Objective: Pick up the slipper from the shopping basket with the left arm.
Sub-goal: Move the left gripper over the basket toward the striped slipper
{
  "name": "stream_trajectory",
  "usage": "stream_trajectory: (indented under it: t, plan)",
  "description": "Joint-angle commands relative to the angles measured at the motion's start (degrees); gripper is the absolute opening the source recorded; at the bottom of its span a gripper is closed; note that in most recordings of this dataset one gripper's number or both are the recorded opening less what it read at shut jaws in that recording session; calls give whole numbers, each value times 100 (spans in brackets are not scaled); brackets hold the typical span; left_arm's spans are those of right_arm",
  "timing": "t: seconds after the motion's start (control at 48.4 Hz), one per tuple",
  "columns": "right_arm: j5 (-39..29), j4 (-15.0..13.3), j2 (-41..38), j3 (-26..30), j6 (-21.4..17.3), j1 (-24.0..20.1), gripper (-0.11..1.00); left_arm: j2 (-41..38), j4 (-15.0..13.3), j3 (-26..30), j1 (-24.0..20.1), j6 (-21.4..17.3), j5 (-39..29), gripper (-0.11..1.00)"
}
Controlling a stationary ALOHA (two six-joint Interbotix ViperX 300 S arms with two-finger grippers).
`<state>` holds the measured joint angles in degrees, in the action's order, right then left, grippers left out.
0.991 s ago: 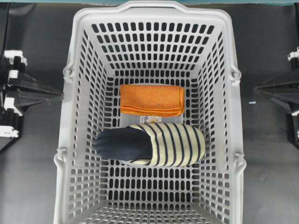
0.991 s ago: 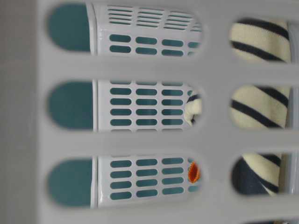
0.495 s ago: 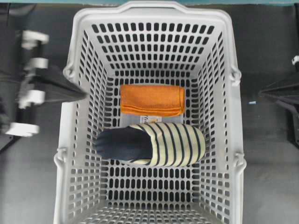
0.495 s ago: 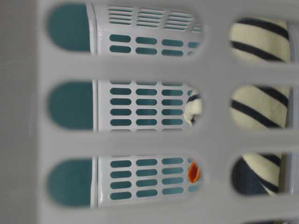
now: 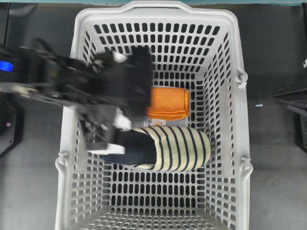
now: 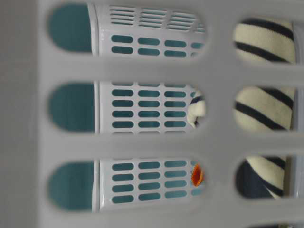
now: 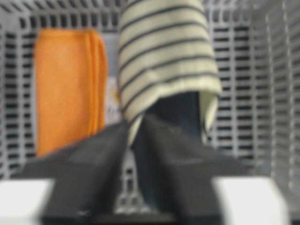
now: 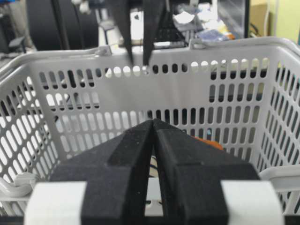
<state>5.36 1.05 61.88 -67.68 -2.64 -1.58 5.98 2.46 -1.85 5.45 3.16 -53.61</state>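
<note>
The slipper lies on the floor of the shopping basket, a little below the middle in the overhead view, its striped toe cover toward three o'clock and its navy insole toward nine. Bare slotted floor stretches from it toward six o'clock. At twelve o'clock, just beside it, lies an orange folded cloth; a small printed label shows between the two, its writing too small to read.

The left arm reaches in over the rim at nine o'clock, blurred, and covers the cloth's left end and part of the insole. In the wrist view the left gripper has its fingers parted by a narrow gap just at the slipper's heel opening, clamped on nothing visible.

The right gripper, outside the wall at three o'clock, has its tips pressed together.
</note>
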Motion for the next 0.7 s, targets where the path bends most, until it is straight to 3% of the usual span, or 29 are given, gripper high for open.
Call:
stream_trajectory:
  t: [0.0, 0.145, 0.227, 0.372, 0.681]
  plan:
    - [26, 9, -18, 70, -9, -18, -1, -264, 18, 448, 123, 53, -141, 38]
    - [26, 9, -18, 70, -9, -26, -1, -967, 18, 958, 229, 211, -580, 78]
    - [26, 9, -18, 70, 0, -26, -1, -1292, 18, 1195, 255, 211, -765, 90]
    - [26, 9, -9, 53, 0, -26, -1, -1679, 18, 1477, 316, 325, -870, 91]
    - [26, 18, -9, 44, 0, -26, -1, -2030, 18, 1459, 334, 562, -1011, 91]
